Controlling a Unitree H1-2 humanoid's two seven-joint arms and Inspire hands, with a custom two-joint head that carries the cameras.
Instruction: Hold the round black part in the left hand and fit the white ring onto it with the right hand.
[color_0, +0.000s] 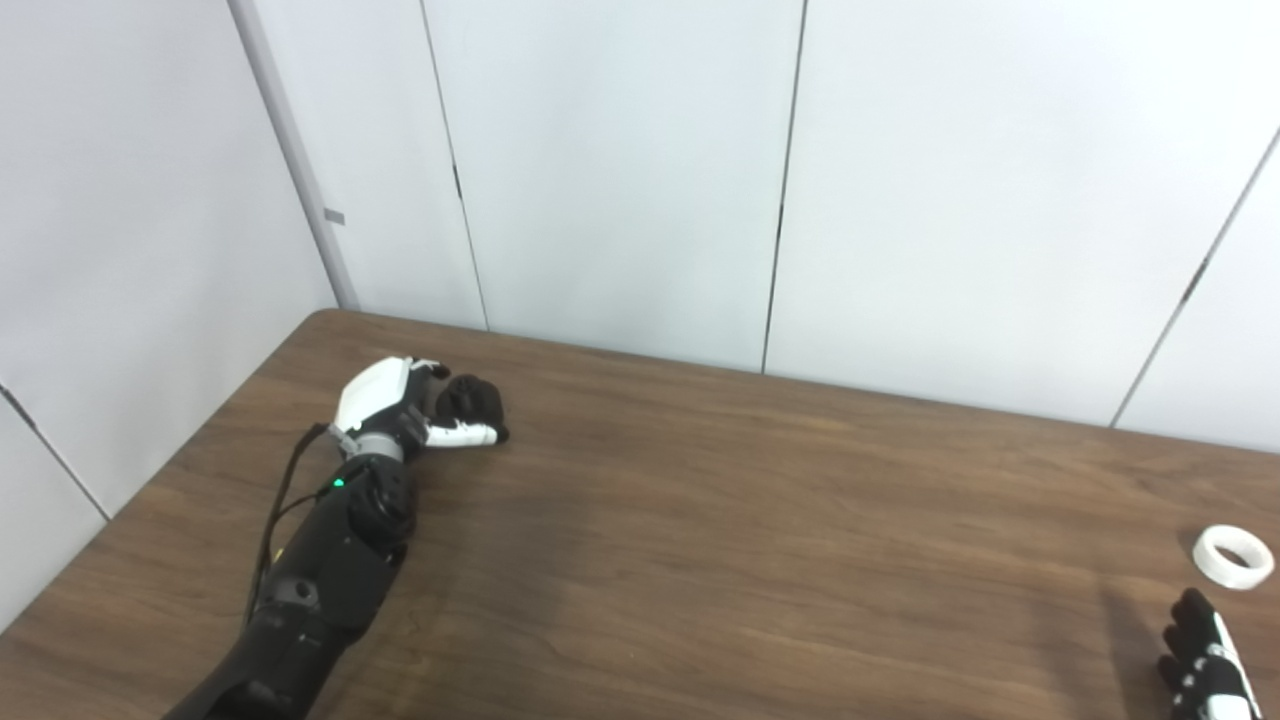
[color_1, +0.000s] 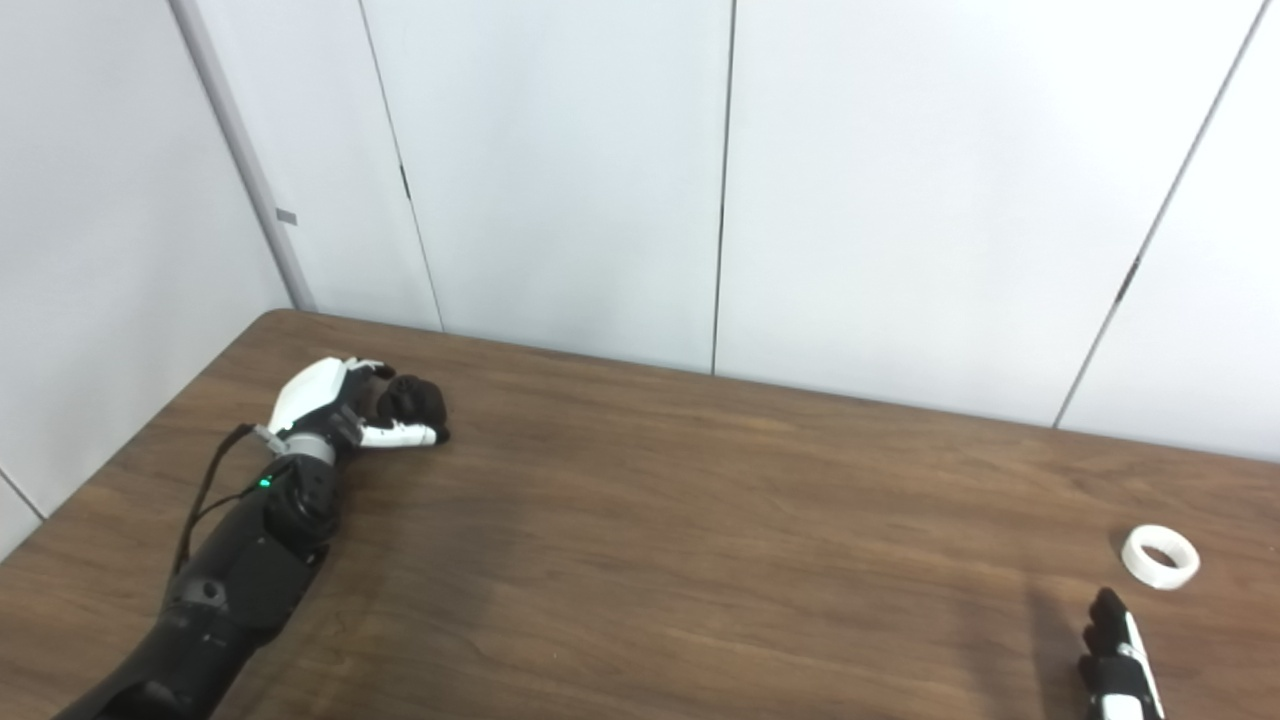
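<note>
The round black part (color_0: 473, 400) sits at the far left of the brown table (color_0: 700, 520), and my left hand (color_0: 400, 405) is curled around it, fingers on its far side and thumb along its near side. The white ring (color_0: 1233, 556) lies flat on the table at the far right, nothing touching it. My right hand (color_0: 1205, 660) enters at the bottom right corner, a short way in front of the ring, fingers pointing up toward it and holding nothing. Most of that hand is cut off by the picture's edge.
White wall panels (color_0: 620, 170) stand right behind the table's far edge. The table's rounded left corner (color_0: 320, 318) is close to my left hand. Bare wood stretches between the two hands.
</note>
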